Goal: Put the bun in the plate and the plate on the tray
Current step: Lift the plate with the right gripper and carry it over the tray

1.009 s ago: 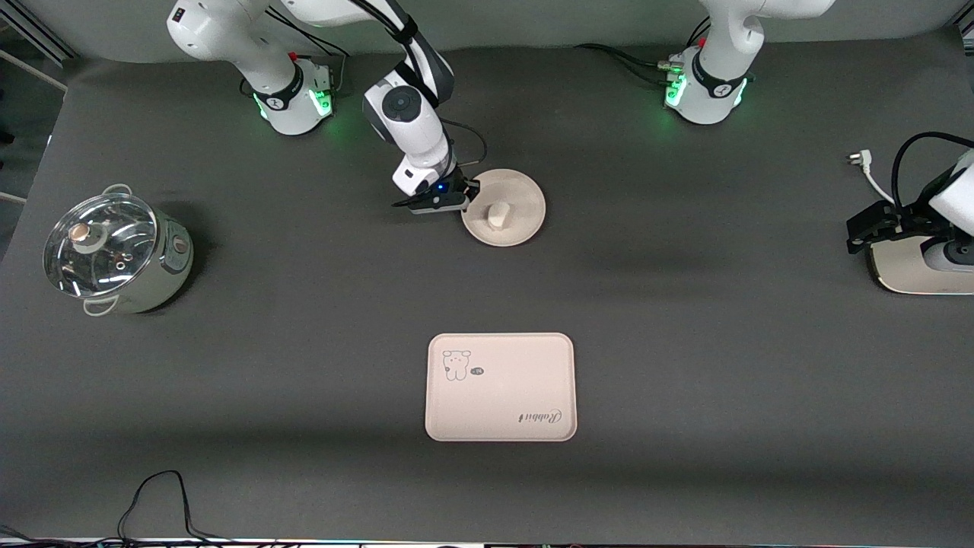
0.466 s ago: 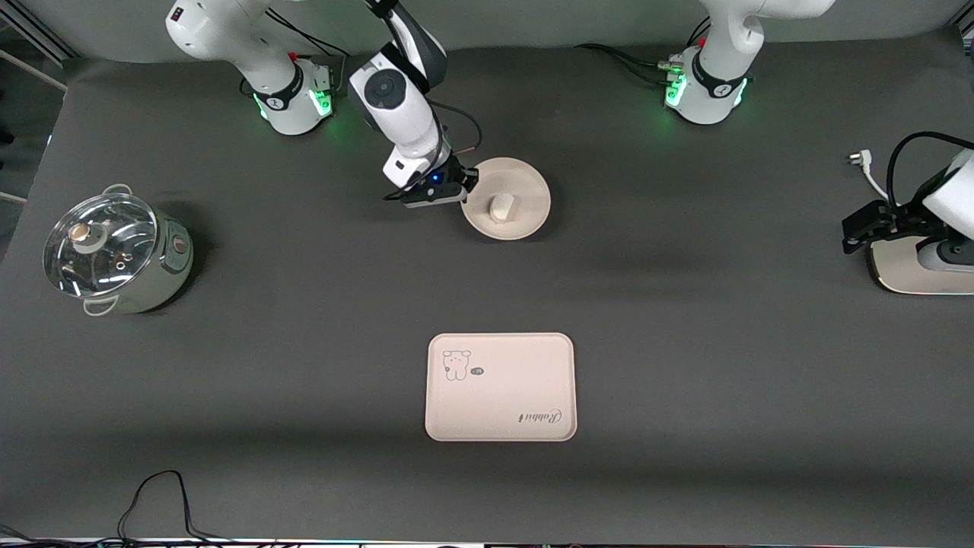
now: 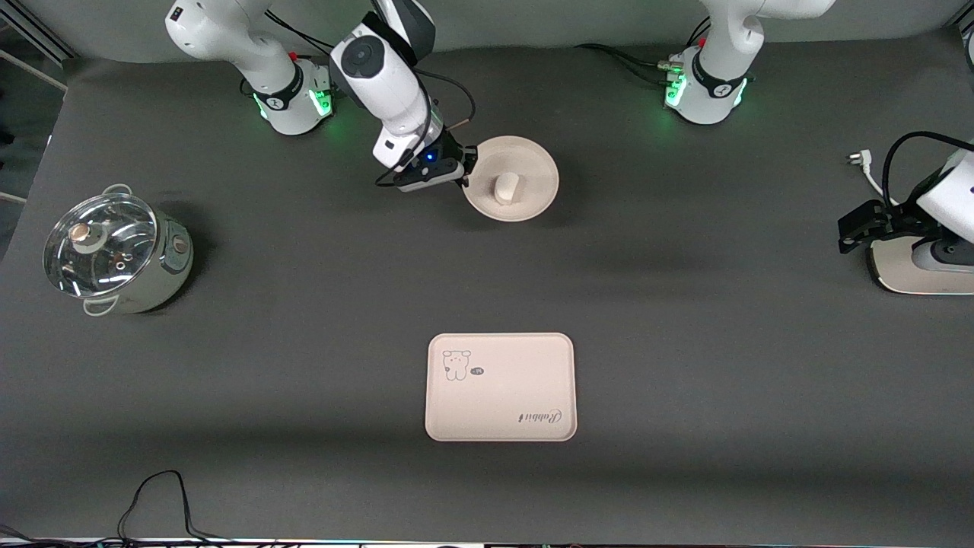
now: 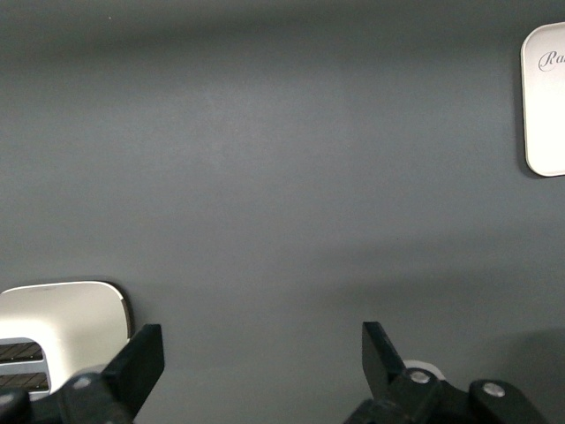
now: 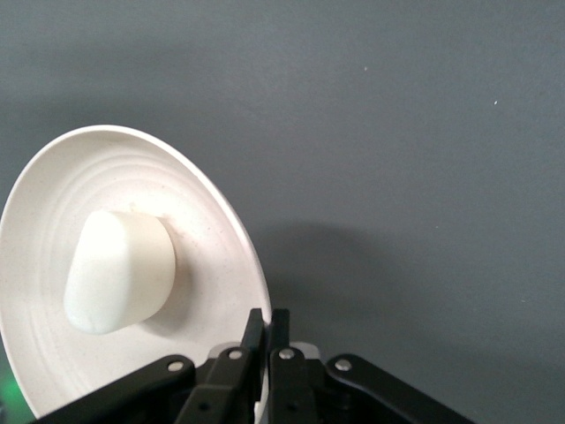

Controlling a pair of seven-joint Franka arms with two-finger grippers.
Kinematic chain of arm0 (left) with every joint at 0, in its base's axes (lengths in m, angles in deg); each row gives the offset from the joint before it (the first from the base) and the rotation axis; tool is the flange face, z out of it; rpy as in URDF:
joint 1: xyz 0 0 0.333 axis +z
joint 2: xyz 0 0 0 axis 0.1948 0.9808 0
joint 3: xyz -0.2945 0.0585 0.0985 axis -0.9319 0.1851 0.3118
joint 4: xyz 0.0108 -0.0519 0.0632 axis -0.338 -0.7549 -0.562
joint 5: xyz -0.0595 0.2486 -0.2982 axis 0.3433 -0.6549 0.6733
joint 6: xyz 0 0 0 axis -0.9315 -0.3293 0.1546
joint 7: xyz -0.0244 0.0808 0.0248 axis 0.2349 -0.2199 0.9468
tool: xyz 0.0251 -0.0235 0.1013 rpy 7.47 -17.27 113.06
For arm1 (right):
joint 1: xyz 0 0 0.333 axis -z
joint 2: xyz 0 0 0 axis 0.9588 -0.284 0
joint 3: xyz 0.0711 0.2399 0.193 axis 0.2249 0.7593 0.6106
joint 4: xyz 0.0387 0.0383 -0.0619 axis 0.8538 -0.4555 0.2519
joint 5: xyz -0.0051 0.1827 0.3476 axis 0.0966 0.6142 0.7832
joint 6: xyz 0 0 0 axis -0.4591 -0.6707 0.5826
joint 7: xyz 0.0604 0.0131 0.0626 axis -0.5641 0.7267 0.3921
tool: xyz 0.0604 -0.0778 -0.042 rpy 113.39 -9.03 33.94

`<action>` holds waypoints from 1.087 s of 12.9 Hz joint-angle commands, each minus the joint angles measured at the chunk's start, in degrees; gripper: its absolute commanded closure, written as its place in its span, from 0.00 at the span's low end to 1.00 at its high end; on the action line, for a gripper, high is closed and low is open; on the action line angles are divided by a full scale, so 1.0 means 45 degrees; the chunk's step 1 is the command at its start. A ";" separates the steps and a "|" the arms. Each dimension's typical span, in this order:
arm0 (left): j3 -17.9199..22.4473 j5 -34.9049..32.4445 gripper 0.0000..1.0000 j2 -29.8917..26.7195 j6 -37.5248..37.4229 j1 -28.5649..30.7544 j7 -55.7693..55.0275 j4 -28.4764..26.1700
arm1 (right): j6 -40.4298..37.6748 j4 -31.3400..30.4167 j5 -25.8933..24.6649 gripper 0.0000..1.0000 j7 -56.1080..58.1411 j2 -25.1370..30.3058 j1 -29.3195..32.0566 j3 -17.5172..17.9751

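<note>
The round beige-pink plate [image 3: 512, 178] is held up off the table, tilted, with the cream-white bun [image 3: 505, 188] lying in it. My right gripper [image 3: 464, 169] is shut on the plate's rim at the side toward the right arm's end. In the right wrist view the plate [image 5: 216, 265] and bun [image 5: 119, 269] fill one side, with the fingers pinching the rim [image 5: 267, 331]. The rectangular tray [image 3: 500, 387] with the bear drawing and "Rabbit" lies on the table nearer the front camera. My left gripper [image 3: 856, 228] is open and waits at the left arm's end; its view shows a corner of the tray [image 4: 546, 102].
A cream-coloured electric pot with a glass lid [image 3: 114, 253] stands toward the right arm's end. A beige device [image 3: 909, 270] sits under the left gripper, also in the left wrist view [image 4: 62, 322]. A white plug and cable [image 3: 864, 164] lie nearby.
My right gripper has lifted the plate with the bun off the table, almost straight up. The left gripper shifted slightly.
</note>
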 commanded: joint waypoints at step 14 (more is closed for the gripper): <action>0.0081 -0.0070 0.00 -0.0129 -0.0177 -0.0122 -0.0065 -0.0083 | -0.4287 1.3795 0.0308 0.98 0.1798 -0.8994 0.4762 0.0082</action>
